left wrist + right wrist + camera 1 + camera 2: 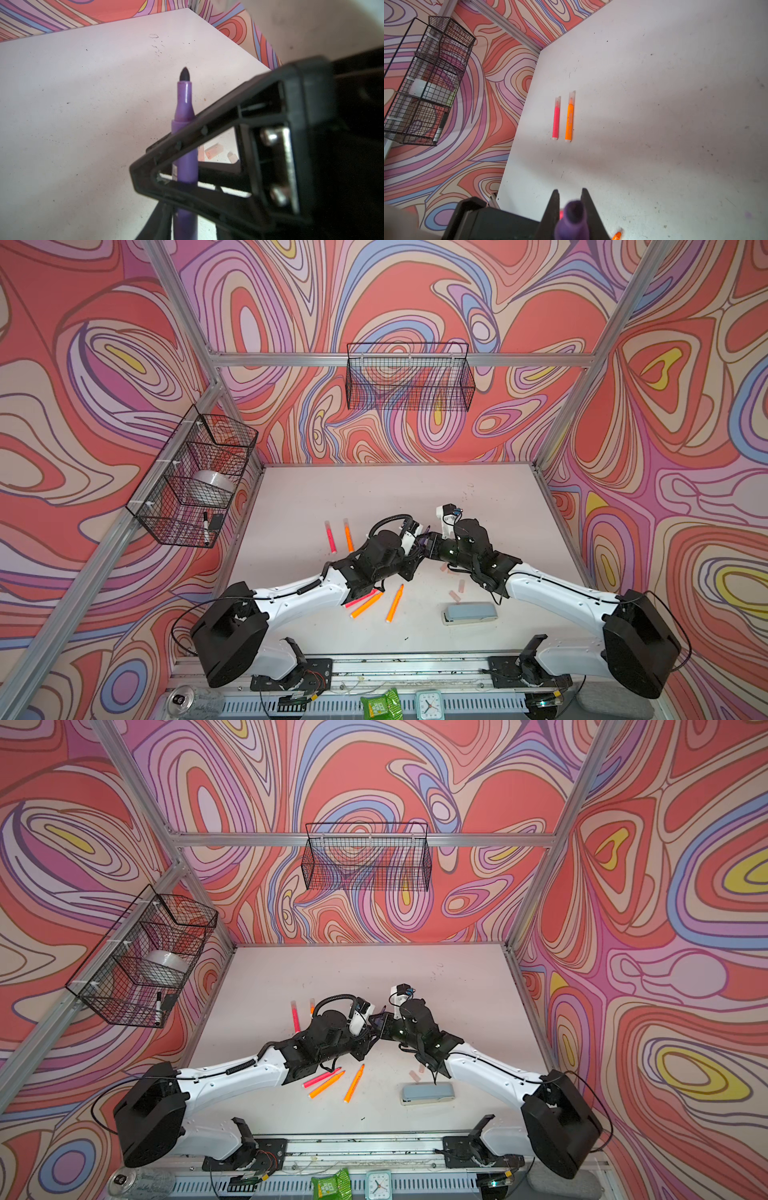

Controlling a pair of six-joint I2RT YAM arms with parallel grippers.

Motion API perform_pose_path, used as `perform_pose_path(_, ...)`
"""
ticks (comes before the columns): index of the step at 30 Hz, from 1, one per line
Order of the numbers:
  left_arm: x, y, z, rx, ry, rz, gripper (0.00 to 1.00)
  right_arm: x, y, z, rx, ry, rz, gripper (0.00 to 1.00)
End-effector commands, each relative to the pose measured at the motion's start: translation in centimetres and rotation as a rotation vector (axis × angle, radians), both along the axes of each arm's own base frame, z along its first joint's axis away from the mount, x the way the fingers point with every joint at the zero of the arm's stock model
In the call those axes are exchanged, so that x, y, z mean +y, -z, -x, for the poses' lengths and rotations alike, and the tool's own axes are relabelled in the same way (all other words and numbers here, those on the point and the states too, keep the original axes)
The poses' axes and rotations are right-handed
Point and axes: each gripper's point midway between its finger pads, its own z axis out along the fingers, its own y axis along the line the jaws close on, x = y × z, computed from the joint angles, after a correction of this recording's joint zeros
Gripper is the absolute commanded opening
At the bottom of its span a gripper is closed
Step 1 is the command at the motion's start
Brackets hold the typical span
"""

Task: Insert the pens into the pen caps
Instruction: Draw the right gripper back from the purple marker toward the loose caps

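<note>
Both arms meet over the middle of the table. My right gripper [570,190] is shut on the purple pen [185,116], and one of its fingers [207,128] crosses the barrel. My left gripper [187,218] stands open around the lower barrel, with a gap beside the pen. The pen's dark tip is bare. A pink pen [331,537] and an orange pen [348,536] lie capped at the back. Three uncapped pens, one pink [361,598] and two orange [366,605] [395,603], lie in front. Loose pen caps [460,585] [454,595] lie under the right arm.
A grey-blue stapler [469,612] lies front right, just past the loose caps. Wire baskets hang on the back wall [409,377] and the left wall [195,481]. A clock [428,704], a green packet [380,705] and a can [183,699] sit beyond the front rail.
</note>
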Motion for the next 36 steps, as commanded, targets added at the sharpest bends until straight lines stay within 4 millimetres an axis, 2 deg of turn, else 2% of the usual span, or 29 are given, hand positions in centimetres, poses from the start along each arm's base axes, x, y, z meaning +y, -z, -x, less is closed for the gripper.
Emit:
perform_pose_path(1,0.0,-1.5,-0.4,-0.043,-0.018,0.037,0.36,1.6,-0.2,0.4,-0.012,-0.041,-0.006,0.01)
perform_pose_path(7,0.1,-1.5,-0.5,-0.048,-0.024,0.039,0.35,3.0,0.0,1.3,-0.008,-0.079,-0.015,0.0)
perform_pose_path(11,0.4,-1.6,-0.6,-0.054,-0.043,0.039,0.2,3.6,0.2,1.7,-0.001,-0.094,-0.017,0.0)
perform_pose_path(13,0.6,-1.7,-0.7,-0.059,-0.052,0.041,0.1,3.6,0.2,1.7,0.0,-0.094,-0.017,0.02)
perform_pose_path(15,0.9,-1.8,-0.8,-0.061,-0.067,0.047,0.01,3.6,0.3,1.6,-0.003,-0.093,-0.013,0.15)
perform_pose_path(18,1.6,-1.8,-1.2,-0.049,-0.103,0.066,0.0,3.2,0.0,1.5,-0.015,-0.076,0.008,0.47)
perform_pose_path(20,2.6,-1.5,-1.9,-0.036,-0.151,0.068,0.0,2.6,-0.3,1.2,-0.035,-0.053,0.033,0.59)
perform_pose_path(22,4.1,-1.0,-2.9,-0.034,-0.228,0.048,0.0,1.7,-0.9,1.0,-0.055,-0.016,0.064,0.68)
perform_pose_path(24,5.9,-0.2,-3.8,-0.025,-0.309,0.024,0.0,0.4,-1.2,0.5,-0.049,0.042,0.115,0.71)
perform_pose_path(28,9.7,0.3,-5.0,-0.034,-0.468,-0.04,0.0,-2.5,-0.9,0.7,0.001,0.139,0.239,0.72)
perform_pose_path(30,11.4,0.0,-5.3,-0.072,-0.538,-0.072,0.0,-5.3,-0.3,1.3,0.04,0.231,0.31,0.73)
perform_pose_path(33,12.3,-0.6,-5.5,-0.116,-0.563,-0.107,0.0,-8.7,0.4,2.2,0.11,0.343,0.37,0.73)
perform_pose_path(36,12.7,-0.8,-5.4,-0.136,-0.567,-0.117,0.0,-10.4,1.4,3.2,0.203,0.392,0.417,0.72)
